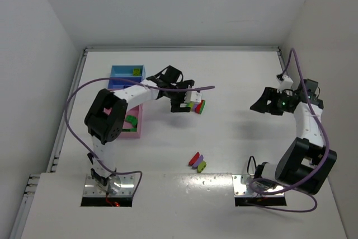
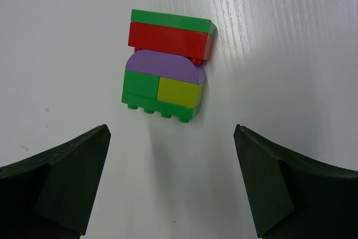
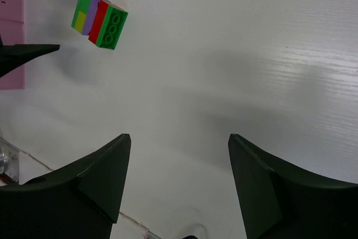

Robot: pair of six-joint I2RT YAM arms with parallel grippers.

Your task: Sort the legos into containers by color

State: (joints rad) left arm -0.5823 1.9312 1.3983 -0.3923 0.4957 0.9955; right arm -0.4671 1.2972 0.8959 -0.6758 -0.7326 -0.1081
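Note:
A stacked lego block (image 1: pixel 197 106) of green, red, purple and yellow-green bricks lies on the white table. In the left wrist view the block (image 2: pixel 166 65) sits just ahead of my left gripper (image 2: pixel 172 132), which is open and empty and apart from it. In the top view the left gripper (image 1: pixel 183 104) is right beside the block. My right gripper (image 1: pixel 263 103) is open and empty over bare table; its wrist view (image 3: pixel 179 138) shows the block (image 3: pixel 99 18) far off. The trays stand at the left: blue (image 1: pixel 120 75) and pink (image 1: pixel 137 130).
Three loose bricks lie near the front middle: red (image 1: pixel 194 158), purple (image 1: pixel 198 162), yellow-green (image 1: pixel 202 165). A yellow-green brick (image 1: pixel 136 71) is in the blue tray and a green one (image 1: pixel 131 120) in the pink tray. The pink tray edge (image 3: pixel 11 37) shows in the right wrist view.

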